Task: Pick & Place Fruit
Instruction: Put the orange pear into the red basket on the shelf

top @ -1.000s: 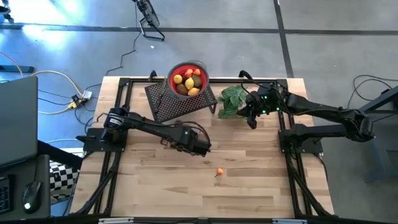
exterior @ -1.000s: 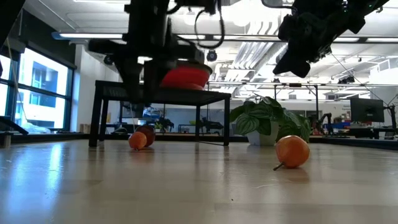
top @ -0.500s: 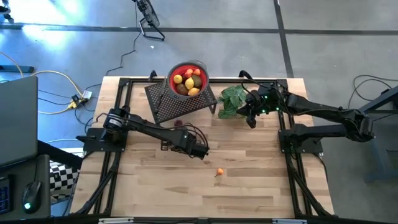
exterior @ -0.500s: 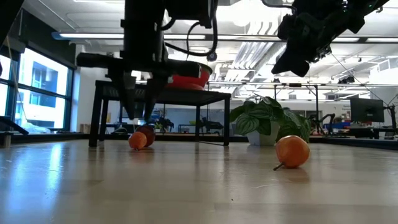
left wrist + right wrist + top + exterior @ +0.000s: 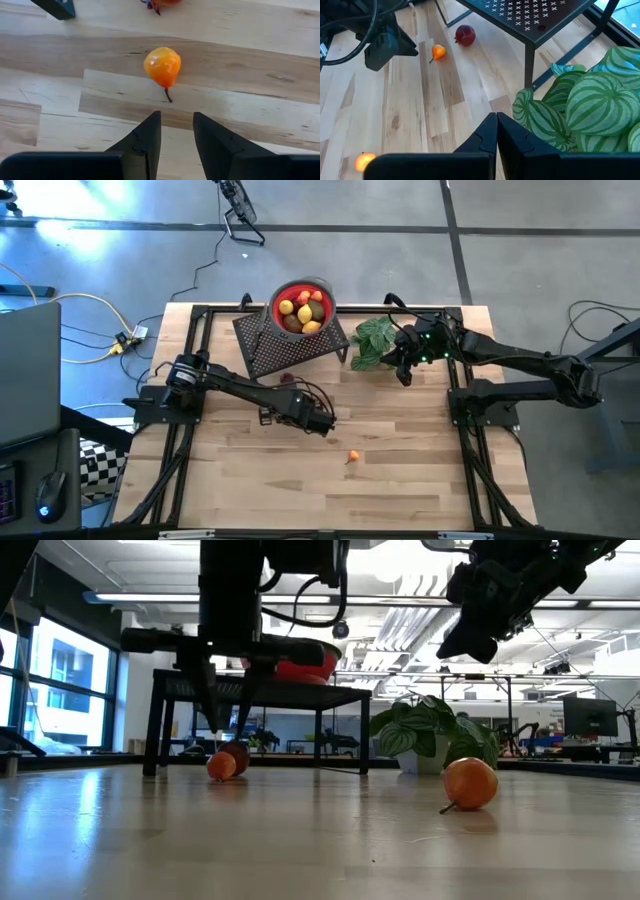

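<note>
Judging by how the fruit lies, most of the job looks done: the red bowl [image 5: 302, 308] on the black perforated stand [image 5: 290, 343] already holds a heap of yellow, red and brownish pieces. Three pieces remain on the bench [image 5: 400, 480]. A small orange fruit with a stem [image 5: 353, 457] sits alone in the open middle. Another small orange one [image 5: 438, 51] lies just beside a dark red one [image 5: 465, 35], close by the stand's front edge.

The left gripper [image 5: 322, 424] hangs low over the bench with nothing in it, its fingers [image 5: 145, 142] parted by a narrow gap and pointing at the orange fruit beside the dark red one, which lies near but apart from them. That piece is probably the next one to collect. The right gripper [image 5: 403, 372] waits raised beside the green leafy plant [image 5: 375, 340], fingers pressed together and holding nothing.

No brand, label or readable writing shows on anything here.
</note>
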Action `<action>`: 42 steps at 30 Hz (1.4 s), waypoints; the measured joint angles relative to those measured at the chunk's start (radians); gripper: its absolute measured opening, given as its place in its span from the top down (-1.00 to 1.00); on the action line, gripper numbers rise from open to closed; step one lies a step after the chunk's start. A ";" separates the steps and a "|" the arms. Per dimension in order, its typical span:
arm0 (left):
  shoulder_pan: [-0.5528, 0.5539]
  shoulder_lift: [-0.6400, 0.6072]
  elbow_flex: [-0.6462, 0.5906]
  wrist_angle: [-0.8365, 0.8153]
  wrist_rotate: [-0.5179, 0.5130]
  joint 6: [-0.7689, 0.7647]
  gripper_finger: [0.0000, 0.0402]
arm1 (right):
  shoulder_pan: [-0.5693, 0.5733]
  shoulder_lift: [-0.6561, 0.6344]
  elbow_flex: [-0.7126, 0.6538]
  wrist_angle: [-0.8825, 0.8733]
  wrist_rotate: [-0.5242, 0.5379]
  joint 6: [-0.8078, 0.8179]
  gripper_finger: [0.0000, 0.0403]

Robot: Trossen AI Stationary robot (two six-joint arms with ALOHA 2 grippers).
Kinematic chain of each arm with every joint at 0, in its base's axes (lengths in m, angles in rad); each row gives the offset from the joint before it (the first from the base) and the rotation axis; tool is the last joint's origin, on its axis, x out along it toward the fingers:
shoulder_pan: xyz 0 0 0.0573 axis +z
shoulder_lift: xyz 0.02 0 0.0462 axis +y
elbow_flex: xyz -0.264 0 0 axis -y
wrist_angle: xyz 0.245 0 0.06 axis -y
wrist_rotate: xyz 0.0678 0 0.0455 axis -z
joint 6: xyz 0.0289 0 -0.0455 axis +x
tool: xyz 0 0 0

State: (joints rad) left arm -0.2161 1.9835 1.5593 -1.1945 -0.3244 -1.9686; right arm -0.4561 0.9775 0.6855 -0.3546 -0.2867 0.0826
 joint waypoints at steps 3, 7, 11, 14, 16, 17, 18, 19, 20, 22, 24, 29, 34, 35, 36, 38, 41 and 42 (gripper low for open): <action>0.000 0.000 0.000 0.001 0.001 0.001 0.46 | 0.000 0.000 0.000 0.000 0.000 0.000 0.99; 0.000 0.000 0.000 0.000 0.001 0.025 0.46 | 0.000 0.000 0.000 0.000 0.000 -0.005 0.99; 0.000 0.000 0.000 -0.002 0.000 0.098 0.46 | 0.000 0.000 0.000 0.000 0.000 -0.008 0.99; 0.000 0.000 0.000 -0.002 0.000 0.087 0.45 | 0.000 0.000 0.000 0.000 0.000 -0.008 0.99; 0.000 0.000 0.000 -0.003 -0.001 0.083 0.39 | 0.000 0.000 0.000 0.000 0.000 -0.008 0.99; 0.000 0.000 0.000 -0.005 -0.001 0.076 0.34 | 0.000 0.000 0.000 0.000 0.000 -0.008 0.99; 0.000 0.000 0.000 -0.011 -0.001 0.069 0.28 | 0.000 0.000 0.000 0.000 0.000 -0.008 0.99; 0.000 0.000 0.000 -0.018 -0.004 0.060 0.21 | 0.000 0.000 0.000 0.000 0.000 -0.008 0.99; 0.000 0.000 0.000 -0.021 -0.012 0.050 0.14 | 0.000 0.000 0.000 0.000 0.000 -0.008 0.99; 0.000 0.000 0.000 -0.022 -0.033 0.032 -0.01 | 0.000 0.000 0.000 0.000 0.000 -0.008 0.99; 0.000 0.000 0.000 -0.021 -0.045 0.027 -0.16 | 0.000 0.000 0.000 0.000 0.000 -0.008 0.99; -0.001 0.000 0.000 0.025 -0.045 0.029 -0.37 | 0.000 0.000 0.000 0.000 0.000 -0.008 0.99; -0.007 0.000 0.001 0.066 -0.047 0.031 -0.40 | 0.000 0.000 0.000 0.000 0.000 -0.008 0.99; -0.007 0.000 0.001 0.068 -0.046 0.038 -0.40 | 0.000 0.000 0.000 0.000 0.000 -0.008 0.99; -0.007 0.000 0.001 0.067 -0.046 0.053 -0.40 | 0.000 0.000 0.000 0.000 0.000 -0.008 0.99; -0.007 0.000 0.001 0.060 -0.047 0.079 -0.41 | 0.000 0.000 0.000 0.000 0.001 -0.009 0.99; -0.006 0.000 0.001 0.041 -0.047 0.084 -0.41 | 0.000 0.000 0.000 0.000 0.027 -0.020 0.99; -0.006 0.000 0.001 0.037 -0.047 0.085 -0.41 | 0.000 0.000 0.000 0.000 0.036 -0.025 0.99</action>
State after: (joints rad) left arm -0.2226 1.9835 1.5600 -1.1574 -0.3714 -1.8837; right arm -0.4564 0.9778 0.6853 -0.3550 -0.2509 0.0578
